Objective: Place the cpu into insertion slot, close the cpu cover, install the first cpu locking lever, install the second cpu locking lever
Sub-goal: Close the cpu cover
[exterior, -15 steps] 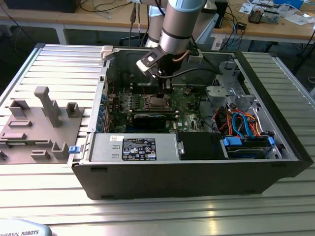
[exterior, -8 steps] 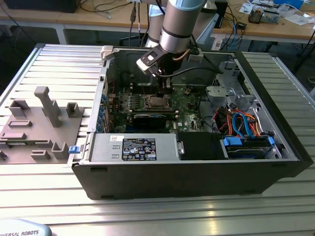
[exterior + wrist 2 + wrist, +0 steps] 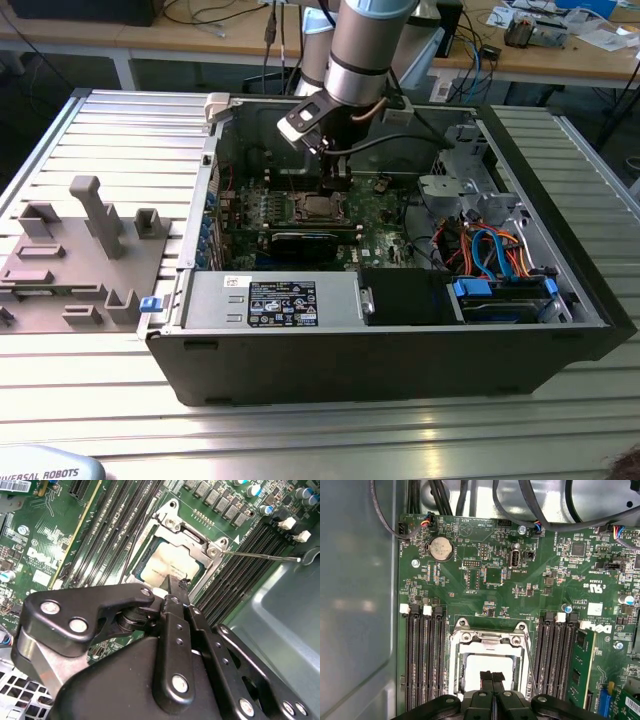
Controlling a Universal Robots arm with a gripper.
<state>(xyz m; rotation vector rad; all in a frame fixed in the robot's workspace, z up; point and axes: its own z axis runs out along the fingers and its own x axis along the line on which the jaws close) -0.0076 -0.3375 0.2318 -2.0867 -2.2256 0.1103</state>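
Now your gripper (image 3: 492, 676) has its fingers pressed together, tips just above the cpu (image 3: 476, 666). You see the cpu lying in the slot (image 3: 318, 207) on the green board (image 3: 485, 575), with the cover (image 3: 212, 550) down around it. One thin lever (image 3: 260, 556) juts out from the cover's corner across the memory slots (image 3: 240, 577).

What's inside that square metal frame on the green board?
The cpu shows, pale and metallic, through the window of the cpu cover. The shut gripper hides part of it; what lies beneath it is hidden.
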